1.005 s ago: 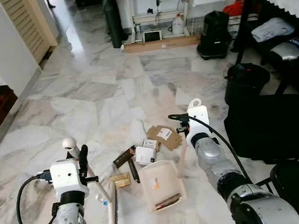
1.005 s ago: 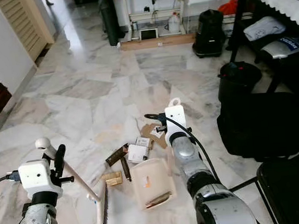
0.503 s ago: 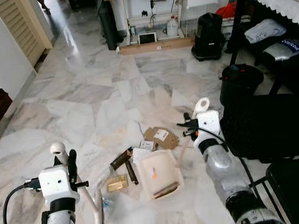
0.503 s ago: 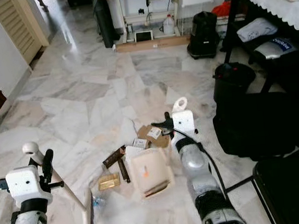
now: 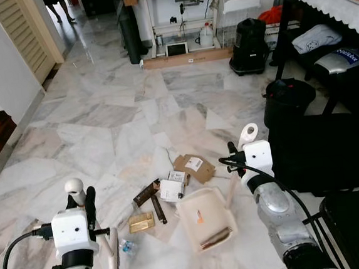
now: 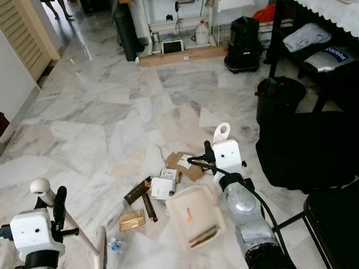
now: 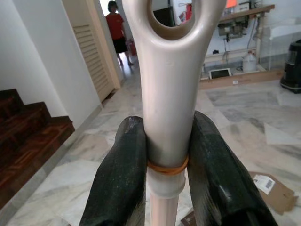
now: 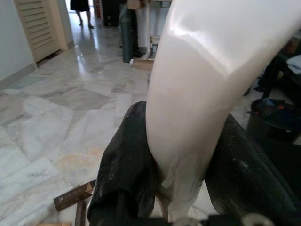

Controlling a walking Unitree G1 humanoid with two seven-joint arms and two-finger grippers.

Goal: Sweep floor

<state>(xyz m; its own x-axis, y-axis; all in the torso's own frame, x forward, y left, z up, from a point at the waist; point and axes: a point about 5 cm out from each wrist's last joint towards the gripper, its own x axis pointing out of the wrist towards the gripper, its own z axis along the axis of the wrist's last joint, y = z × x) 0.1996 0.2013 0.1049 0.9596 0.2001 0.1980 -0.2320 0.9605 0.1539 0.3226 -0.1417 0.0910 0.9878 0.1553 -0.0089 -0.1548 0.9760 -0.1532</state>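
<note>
Judging from how the litter lies, you are partway through the sweep: one brown scrap (image 5: 216,237) already sits inside the dustpan (image 5: 207,215), while most of the mess waits on the marble floor (image 5: 102,116). Your left gripper (image 7: 165,155) is clamped on the top of the broom handle (image 7: 169,84), the two black fingers (image 7: 121,183) pressing it from either side just below its hanging loop; the broom (image 6: 100,262) hangs down from that grip to bristles resting on the floor just below and slightly to the inner side of it. Your right gripper (image 8: 181,174) is likewise closed around the pale dustpan handle (image 8: 207,89), and the pan's tray lies on the floor nearer to you than that hand and inward from it, mouth turned toward the pile. Between your two hands, and a little forward of them, you have a gold wrapper (image 5: 140,222), two dark brown bars (image 5: 148,191), a white box (image 5: 172,189) and a flattened cardboard piece (image 5: 194,167) with a label; a small clear bit (image 5: 127,246) lies right beside the bristles. None of these touches the pan yet, so your remaining work looks like drawing the bristles from the left hand's side across toward the right hand, then lifting the loaded pan. A person stands far off in the doorway, well apart from both hands.
</note>
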